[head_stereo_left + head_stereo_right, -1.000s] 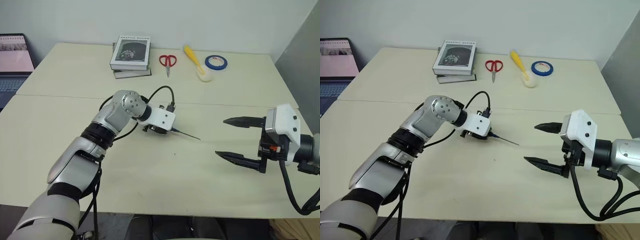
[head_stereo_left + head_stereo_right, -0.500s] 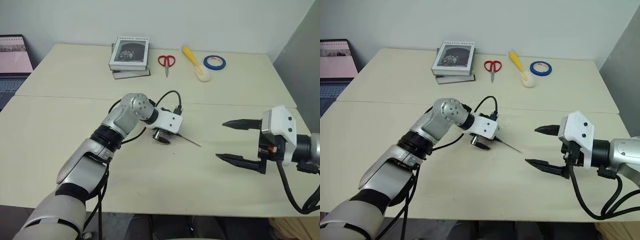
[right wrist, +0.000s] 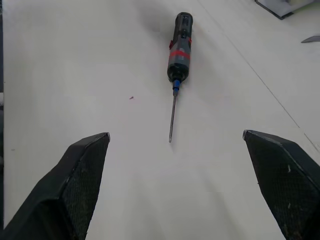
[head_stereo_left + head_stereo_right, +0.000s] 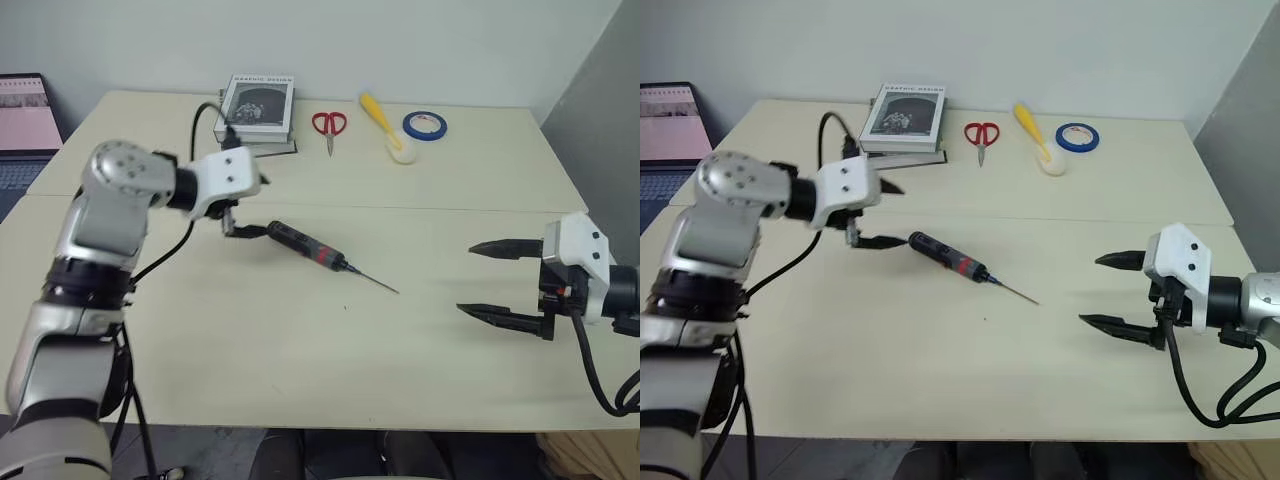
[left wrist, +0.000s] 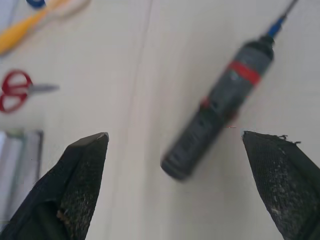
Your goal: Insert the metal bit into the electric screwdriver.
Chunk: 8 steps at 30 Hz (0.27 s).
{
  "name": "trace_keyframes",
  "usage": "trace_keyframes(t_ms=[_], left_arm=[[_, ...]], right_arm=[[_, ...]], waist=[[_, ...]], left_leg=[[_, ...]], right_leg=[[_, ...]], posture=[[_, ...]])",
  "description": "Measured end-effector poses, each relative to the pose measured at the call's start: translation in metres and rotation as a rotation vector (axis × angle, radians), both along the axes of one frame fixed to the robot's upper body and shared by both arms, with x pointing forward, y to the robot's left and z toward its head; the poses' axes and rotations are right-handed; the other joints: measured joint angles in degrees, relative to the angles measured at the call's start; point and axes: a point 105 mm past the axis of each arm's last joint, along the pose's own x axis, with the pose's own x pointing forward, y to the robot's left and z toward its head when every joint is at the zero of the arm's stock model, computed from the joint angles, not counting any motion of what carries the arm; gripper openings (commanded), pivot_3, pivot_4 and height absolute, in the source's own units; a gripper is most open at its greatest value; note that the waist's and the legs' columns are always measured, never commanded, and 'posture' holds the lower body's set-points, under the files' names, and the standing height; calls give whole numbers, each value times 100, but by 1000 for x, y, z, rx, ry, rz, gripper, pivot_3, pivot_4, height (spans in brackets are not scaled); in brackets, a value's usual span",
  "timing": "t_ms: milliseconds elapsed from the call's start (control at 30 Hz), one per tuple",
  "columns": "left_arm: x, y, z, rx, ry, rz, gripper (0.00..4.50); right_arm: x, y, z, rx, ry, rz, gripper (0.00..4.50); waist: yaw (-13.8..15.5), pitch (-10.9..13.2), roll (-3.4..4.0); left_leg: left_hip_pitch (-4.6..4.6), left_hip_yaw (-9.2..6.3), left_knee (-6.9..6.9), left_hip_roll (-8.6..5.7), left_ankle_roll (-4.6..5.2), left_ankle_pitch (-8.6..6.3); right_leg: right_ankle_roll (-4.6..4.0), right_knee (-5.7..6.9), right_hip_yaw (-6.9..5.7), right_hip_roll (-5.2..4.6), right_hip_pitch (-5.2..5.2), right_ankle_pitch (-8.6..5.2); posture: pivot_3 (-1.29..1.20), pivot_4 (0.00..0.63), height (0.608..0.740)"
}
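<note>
Fingers of the left gripper [image 4: 243,206] are spread wide and empty, one partly hidden behind its white housing. The screwdriver [image 4: 303,247] lies free on the counter [image 4: 300,340] just beside them, the thin bit [image 4: 372,281] seated in its nose and pointing toward the right gripper [image 4: 496,281], whose fingers are likewise spread, well apart from it. Bare counter surrounds the tool.

The cream table [image 4: 300,340] bears the electric screwdriver [image 4: 300,244] (metal bit [image 4: 372,282] fitted), books [image 4: 257,112], scissors [image 4: 327,126].
</note>
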Motion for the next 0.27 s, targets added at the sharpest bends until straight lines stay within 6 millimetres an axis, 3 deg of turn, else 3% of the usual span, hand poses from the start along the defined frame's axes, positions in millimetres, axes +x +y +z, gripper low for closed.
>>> trace_keyframes(t_ms=[133,267], left_arm=[[-30,16,-22,-69,97,35,4464],[-43,18,-25,-102,133,45,4464]], right_arm=[[-1,-10,-6,-9,15,7,4500],[1,-14,-7,-30,4,33,4500]], waist=[[20,-1,-4],[19,-1,-4]], left_leg=[[6,-2,9,2,0,0],[24,2,11,2,0,2]], right_leg=[[11,23,-6,0,0,-21],[14,29,-3,1,11,-22]], posture=[[0,150,740],[0,150,740]])
